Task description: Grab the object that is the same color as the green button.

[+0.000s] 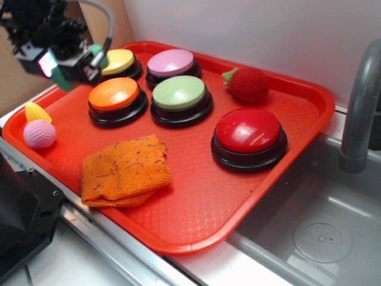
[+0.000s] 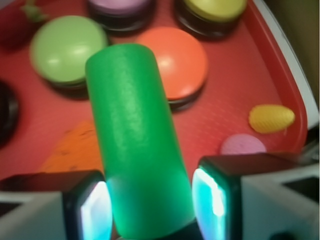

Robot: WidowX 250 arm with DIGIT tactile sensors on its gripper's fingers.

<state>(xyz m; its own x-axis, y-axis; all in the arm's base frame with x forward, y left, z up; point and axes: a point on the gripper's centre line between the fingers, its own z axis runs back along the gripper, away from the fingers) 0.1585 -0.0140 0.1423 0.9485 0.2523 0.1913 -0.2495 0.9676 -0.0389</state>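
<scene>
The green cylinder (image 2: 132,130) lies roughly level between my gripper's (image 2: 150,205) two glowing pads (image 2: 95,210), which press on its one end from both sides. In the exterior view my gripper (image 1: 74,65) hangs raised over the tray's far left corner, and a bit of the green cylinder (image 1: 97,55) shows beside it. The green button (image 1: 178,92) has a pale green dome on a black base and sits in the tray's middle. In the wrist view the green button (image 2: 67,47) lies at the upper left.
On the red tray (image 1: 268,196) are an orange button (image 1: 114,95), yellow button (image 1: 119,61), pink button (image 1: 171,62), big red button (image 1: 248,131), red strawberry toy (image 1: 247,83), orange cloth (image 1: 125,171), pink knitted ball (image 1: 39,133) and yellow corn toy (image 1: 36,111). A sink and grey faucet (image 1: 360,107) lie right.
</scene>
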